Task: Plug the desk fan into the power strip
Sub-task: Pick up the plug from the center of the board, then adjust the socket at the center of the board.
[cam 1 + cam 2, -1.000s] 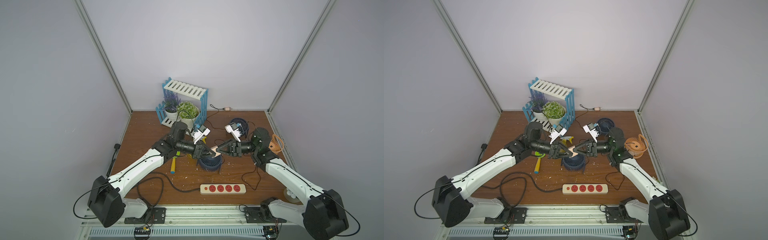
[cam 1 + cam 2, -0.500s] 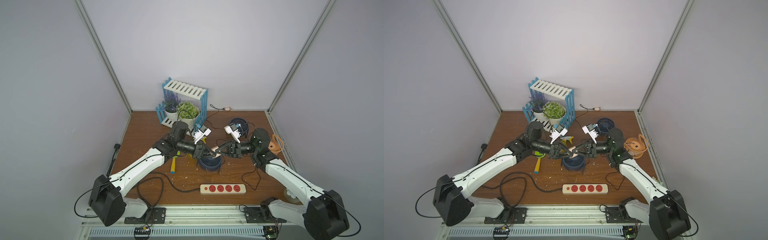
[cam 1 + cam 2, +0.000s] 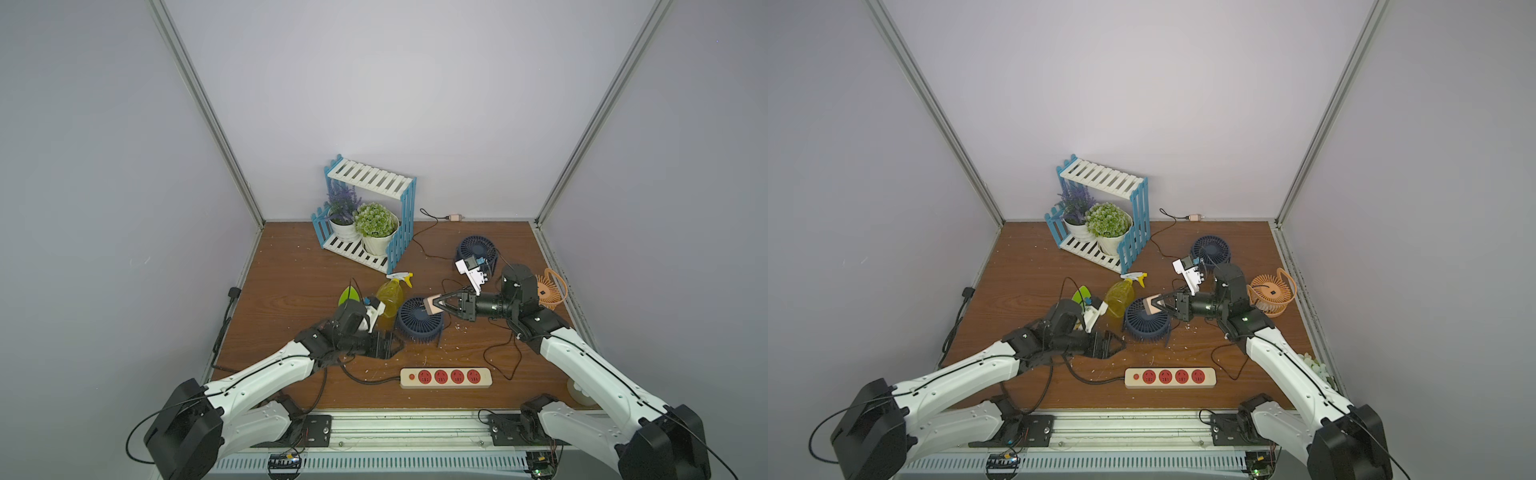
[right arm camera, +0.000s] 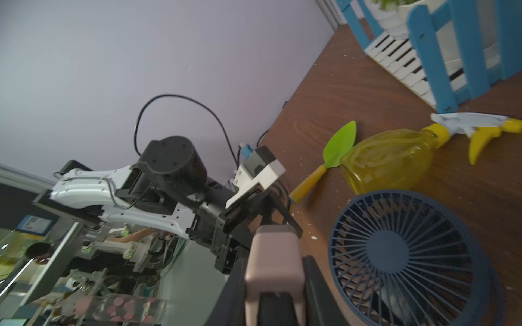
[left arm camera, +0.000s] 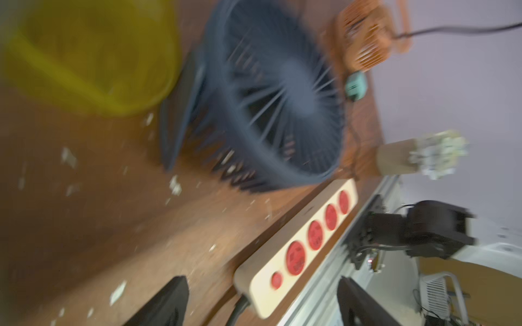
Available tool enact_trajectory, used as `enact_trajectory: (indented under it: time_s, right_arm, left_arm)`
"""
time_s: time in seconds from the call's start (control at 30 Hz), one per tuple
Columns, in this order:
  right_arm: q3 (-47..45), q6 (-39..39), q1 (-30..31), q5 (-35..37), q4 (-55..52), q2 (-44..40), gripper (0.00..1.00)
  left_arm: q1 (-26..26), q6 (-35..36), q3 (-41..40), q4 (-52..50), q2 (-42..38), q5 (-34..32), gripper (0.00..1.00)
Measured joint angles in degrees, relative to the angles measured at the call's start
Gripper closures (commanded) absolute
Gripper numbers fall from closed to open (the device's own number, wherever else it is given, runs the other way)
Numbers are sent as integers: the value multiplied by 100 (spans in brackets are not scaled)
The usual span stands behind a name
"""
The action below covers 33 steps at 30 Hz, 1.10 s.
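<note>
1. Right gripper (image 3: 439,305) is clamped on a pink plug block (image 4: 272,262), with one jaw on each side. The block is held in the air over the near dark blue fan (image 3: 419,323).
2. I cannot trace the block's cord to any fan.
3. Left gripper (image 3: 394,348) has its jaws spread wide with nothing between them. It sits low over the table (image 3: 291,270), just beside that fan on the left arm's side.
4. Power strip (image 3: 445,377) lies flat near the table's front edge in both top views (image 3: 1170,377). All four red sockets are empty, and a black cord leaves its button end.
5. The strip is clear of both grippers; the left one is nearer.
6. The left wrist view is blurred. The strip (image 5: 296,248) shows past the open fingers (image 5: 169,302).
7. Yellow spray bottle (image 3: 390,297) lies on its side, just beside the fan.
8. An orange fan (image 3: 548,289) stands by the right arm.
</note>
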Motion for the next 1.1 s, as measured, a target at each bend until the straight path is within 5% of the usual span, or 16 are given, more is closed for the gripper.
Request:
enact_trajectory:
  time_s: [0.23, 0.5, 0.67, 1.1]
  right_arm:
    - [-411, -310, 0, 986, -490, -498, 100]
    - [-586, -496, 0, 1320, -597, -750, 100]
    - [-713, -586, 0, 1331, -542, -706, 100]
    - [-876, -767, 0, 1311, -444, -546, 100]
  left_arm:
    - [-975, -2164, -374, -643, -299, -1307, 17]
    - [-1873, -3807, -52, -1480, -496, -2225, 15]
    - [-2350, -4435, 330, -1620, -280, -2577, 14]
    - [-2319, -5191, -15, -734, 527, -2697, 17]
